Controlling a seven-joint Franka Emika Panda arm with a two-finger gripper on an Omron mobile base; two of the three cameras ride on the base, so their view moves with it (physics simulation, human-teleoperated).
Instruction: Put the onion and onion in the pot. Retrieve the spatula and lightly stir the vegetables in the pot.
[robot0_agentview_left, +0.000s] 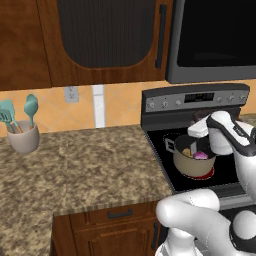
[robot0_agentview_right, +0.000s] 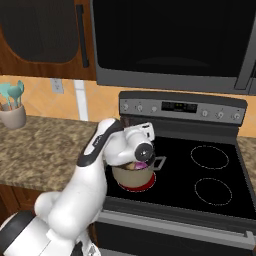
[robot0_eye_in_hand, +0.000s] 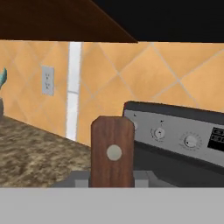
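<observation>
Setting: a rendered kitchen with a speckled brown stone counter (robot0_agentview_left: 75, 160) on the left and a black glass-top stove (robot0_agentview_right: 210, 175) on the right, under dark wood cabinets and a black microwave (robot0_agentview_right: 170, 40).
Pot (robot0_agentview_left: 192, 162): a round beige pot with a grey rim and grey loop handles, standing on the stove's front left burner, which glows red under its base.
Purple onion (robot0_agentview_left: 201, 155): lies inside the pot, toward the right side in the left base view.
Tan onion (robot0_agentview_left: 186, 152): lies inside the pot too, just beside the purple one, on its left.
Arm: the white arm bends over the stove, with its wrist directly above the pot.
Gripper (robot0_eye_in_hand: 112, 177): seen from the hand camera, its grey fingers press against both sides of a brown wooden handle, so the claw is clamped on the spatula.
Spatula (robot0_eye_in_hand: 112, 152): its dark brown wooden handle, with a pale round rivet near the end, stands upright between the fingers in the hand view; the blade is hidden.
Spatula position: held over the pot; I cannot tell whether the blade reaches the onions.
Stove panel (robot0_eye_in_hand: 183, 131): the grey control panel with knobs sits beyond the handle.
Wall: orange diamond tiles with a white outlet (robot0_eye_in_hand: 47, 80) and a white vertical strip.
Utensil holder (robot0_agentview_left: 23, 136): a beige cup with teal utensils at the counter's far left, well apart from the pot.
</observation>
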